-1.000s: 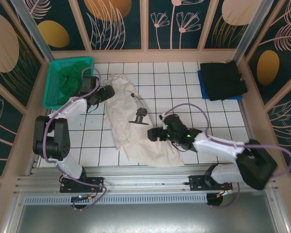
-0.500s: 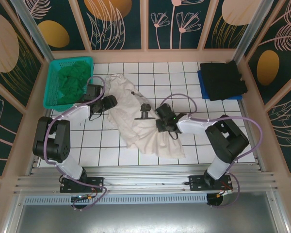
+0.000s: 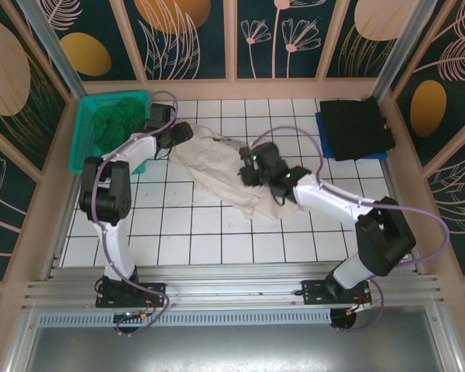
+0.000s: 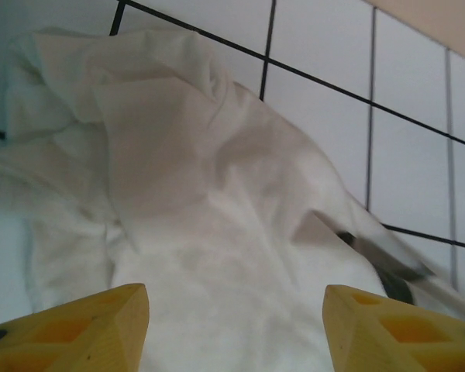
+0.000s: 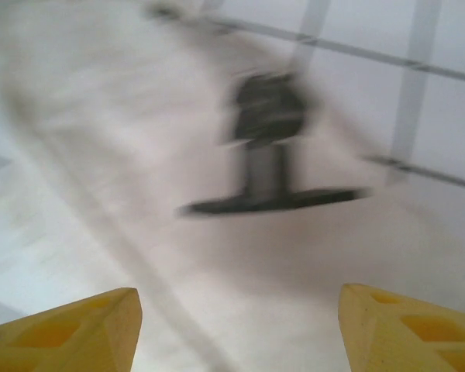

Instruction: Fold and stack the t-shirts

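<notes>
The cream-white t-shirt [image 3: 217, 167] lies crumpled in a diagonal band across the middle of the table. My left gripper [image 3: 189, 133] hovers at its back-left end; in the left wrist view its yellow fingers [image 4: 77, 325] stand wide apart, open, over the wrinkled t-shirt [image 4: 217, 194]. My right gripper [image 3: 244, 169] is over the shirt's middle, also open [image 5: 240, 325], with the cloth [image 5: 101, 155] and its black print [image 5: 267, 147] blurred below. A black t-shirt [image 3: 358, 128] lies folded at the back right. A dark green t-shirt [image 3: 112, 128] fills the basket.
The teal mesh basket [image 3: 84, 136] stands at the back left, right beside my left arm. A blue mat [image 3: 322, 132] lies under the black shirt. Wooden walls close the table on three sides. Bare white tiles [image 3: 201, 232] stretch along the front.
Both arms swung toward the back of the table. The cream-white shirt went from a long spread toward the front into a shorter crumpled band farther back.
</notes>
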Available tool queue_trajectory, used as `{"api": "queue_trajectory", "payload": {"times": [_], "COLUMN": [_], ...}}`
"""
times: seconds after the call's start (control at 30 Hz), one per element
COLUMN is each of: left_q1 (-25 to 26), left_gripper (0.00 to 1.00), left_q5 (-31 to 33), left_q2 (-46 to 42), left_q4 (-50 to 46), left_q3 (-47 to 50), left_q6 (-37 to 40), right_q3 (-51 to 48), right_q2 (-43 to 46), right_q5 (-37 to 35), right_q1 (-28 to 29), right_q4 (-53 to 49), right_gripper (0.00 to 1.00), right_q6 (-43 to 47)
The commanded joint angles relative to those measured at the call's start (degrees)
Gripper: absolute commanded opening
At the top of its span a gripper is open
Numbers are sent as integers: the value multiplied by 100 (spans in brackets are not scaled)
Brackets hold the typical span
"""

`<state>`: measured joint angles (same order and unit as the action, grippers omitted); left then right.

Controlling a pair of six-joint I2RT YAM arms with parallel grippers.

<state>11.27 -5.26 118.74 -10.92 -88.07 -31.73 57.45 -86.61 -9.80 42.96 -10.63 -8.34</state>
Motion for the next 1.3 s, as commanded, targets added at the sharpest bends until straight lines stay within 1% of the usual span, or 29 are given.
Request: {"api": "queue_trajectory", "payload": {"times": [0.0,0.1,0.23,0.27,0.4,0.47,0.57,0.63,0.67,0.7,0.77,0.8,0.87,0.93,0.97,1.1,1.17,1.27], "left_q1": [-21,-53,-117,-125,-168,-184,-213,-215,-215,-220,-213,-218,-217,-209,-213,-214,-218,-213], "left_gripper": [59,57,51,50,41,36,29,28,28,32,43,48,50,50,48,30,25,14], "left_q5": [264,411,351,349,239,189,80,38,57,78,233,292,297,222,201,101,29,-1], "left_q2": [562,967,1308,1334,1497,1534,1534,1505,1503,1503,1546,1585,1640,1688,1703,1741,1668,1443], "left_q4": [-563,-765,-916,-899,-934,-943,-940,-941,-943,-962,-1079,-1111,-1123,-1115,-1101,-1122,-1123,-1178], "left_q3": [-643,-1191,-1640,-1673,-1831,-1850,-1830,-1819,-1803,-1792,-1818,-1819,-1801,-1785,-1775,-1827,-1815,-1786], "left_q6": [201,239,261,276,311,311,308,321,325,346,369,379,378,375,369,351,347,375], "right_q3": [-599,-888,-852,-847,-817,-733,-604,-629,-639,-631,-614,-629,-642,-696,-739,-958,-1062,-1134], "right_q2": [14,-73,-344,-411,-679,-848,-1013,-1000,-978,-943,-831,-739,-545,-304,-204,211,329,487], "right_q5": [563,601,30,24,293,303,235,272,268,239,139,120,40,-10,-42,-29,-1,-42], "right_q1": [301,315,286,241,100,89,89,80,70,66,55,45,49,46,41,-49,-124,-237], "right_q4": [316,490,259,244,394,364,261,282,283,239,158,113,14,-81,-109,-149,-141,-218], "right_gripper": [69,70,71,71,71,68,61,53,46,38,26,21,14,9,8,3,0,0], "right_q6": [-331,-471,-511,-487,-480,-493,-538,-542,-546,-562,-606,-608,-625,-611,-608,-591,-574,-558]}}
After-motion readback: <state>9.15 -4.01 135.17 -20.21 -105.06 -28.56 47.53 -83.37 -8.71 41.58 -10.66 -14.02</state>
